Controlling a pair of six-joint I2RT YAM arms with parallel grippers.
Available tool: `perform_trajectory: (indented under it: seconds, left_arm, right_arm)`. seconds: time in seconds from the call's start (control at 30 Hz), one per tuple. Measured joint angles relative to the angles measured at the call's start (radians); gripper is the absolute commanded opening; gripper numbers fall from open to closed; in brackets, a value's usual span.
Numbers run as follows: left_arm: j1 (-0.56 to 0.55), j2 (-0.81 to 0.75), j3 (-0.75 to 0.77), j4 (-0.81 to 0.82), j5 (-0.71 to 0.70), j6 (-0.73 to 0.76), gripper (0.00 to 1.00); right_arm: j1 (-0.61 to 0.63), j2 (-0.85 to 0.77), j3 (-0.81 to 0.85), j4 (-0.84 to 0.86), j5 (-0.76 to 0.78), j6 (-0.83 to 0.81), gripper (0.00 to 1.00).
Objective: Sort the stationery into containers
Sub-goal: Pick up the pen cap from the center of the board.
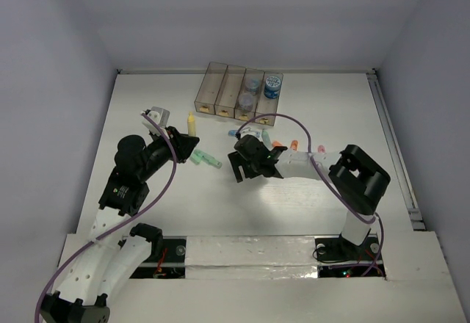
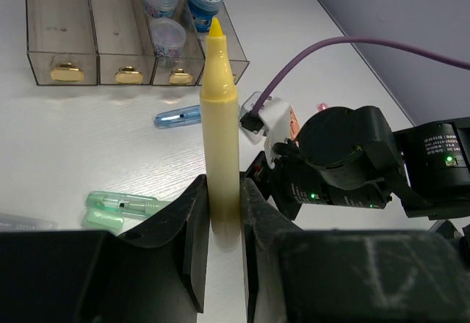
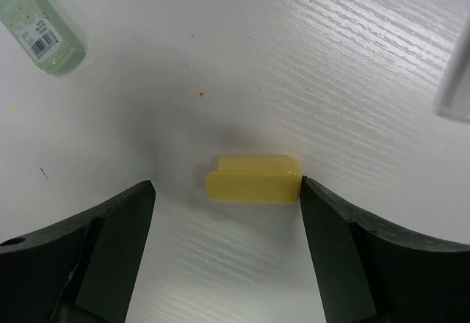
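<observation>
My left gripper [image 1: 185,141] [image 2: 223,205] is shut on the lower end of an uncapped yellow marker [image 1: 192,123] [image 2: 220,110], which stands upright with its tip toward the containers [image 1: 215,88] [image 2: 59,29]. These are four smoky-brown bins in a row at the back. The two right bins hold three small jars [image 1: 253,85] [image 2: 167,37]. My right gripper [image 1: 248,160] [image 3: 228,191] is open, low over the table. A short yellow cap [image 3: 253,178] lies between its fingers, its end touching the right finger [image 3: 330,220].
Two green markers [image 1: 205,160] [image 2: 125,205] lie between the arms, with one green end [image 3: 40,26] showing in the right wrist view. A blue marker [image 1: 233,133] [image 2: 176,117] lies nearer the bins. Orange [image 1: 294,145] and pink [image 1: 321,149] sticks lie by the right arm.
</observation>
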Motion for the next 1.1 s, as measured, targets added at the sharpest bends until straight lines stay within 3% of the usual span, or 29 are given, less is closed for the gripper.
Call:
perform_trajectory:
  seconds: [0.23, 0.7, 1.1]
  left_arm:
    - [0.0, 0.0, 0.0, 0.0, 0.002, 0.0, 0.0]
    - [0.004, 0.0, 0.0, 0.0, 0.004, 0.0, 0.0]
    - [0.011, 0.0, 0.0, 0.0, 0.005, 0.0, 0.0]
  right_arm:
    - [0.0, -0.008, 0.004, -0.04, 0.013, 0.018, 0.9]
    - [0.005, -0.074, -0.05, -0.083, -0.127, 0.049, 0.87]
    - [0.009, 0.011, 0.032, -0.029, -0.108, 0.032, 0.87]
